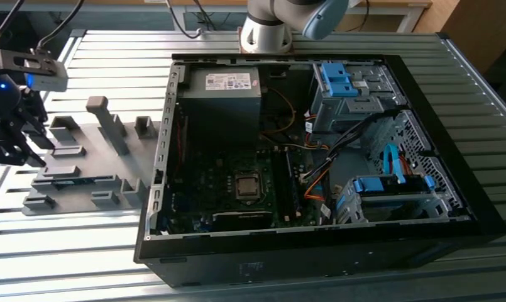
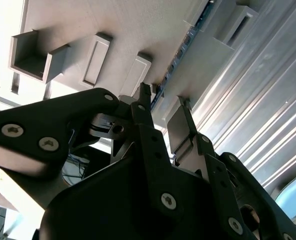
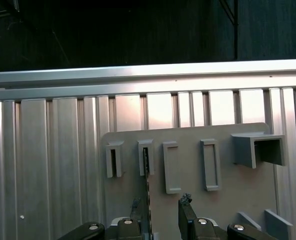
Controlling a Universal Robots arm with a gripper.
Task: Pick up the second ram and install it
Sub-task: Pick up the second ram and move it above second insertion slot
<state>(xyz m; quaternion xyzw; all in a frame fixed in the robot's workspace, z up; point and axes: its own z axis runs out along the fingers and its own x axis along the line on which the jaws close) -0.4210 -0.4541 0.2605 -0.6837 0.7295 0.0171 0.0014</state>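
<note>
The second ram (image 3: pixel 147 176) stands on its edge in the slots of the grey holder plate (image 3: pixel 188 135); in the first wrist view it appears as a thin dark strip. In the second wrist view the ram (image 2: pixel 182 47) runs toward the fingertips. My gripper (image 3: pixel 161 202) is open, its fingers on either side of the near end of the stick, which lies closer to one finger (image 3: pixel 136 204). A gap shows beside the other finger, so nothing is clamped. In the exterior view the gripper (image 1: pixel 18 151) hangs at the left edge of the holder plate, near the ram (image 1: pixel 68 182).
The open computer case (image 1: pixel 320 239) lies on the exterior view's right, with the motherboard (image 1: pixel 236 189) inside. Several grey holder blocks (image 1: pixel 110 126) rise from the plate. The ribbed aluminium table (image 1: pixel 68 251) surrounds everything. The arm's base (image 1: pixel 265 31) stands behind the case.
</note>
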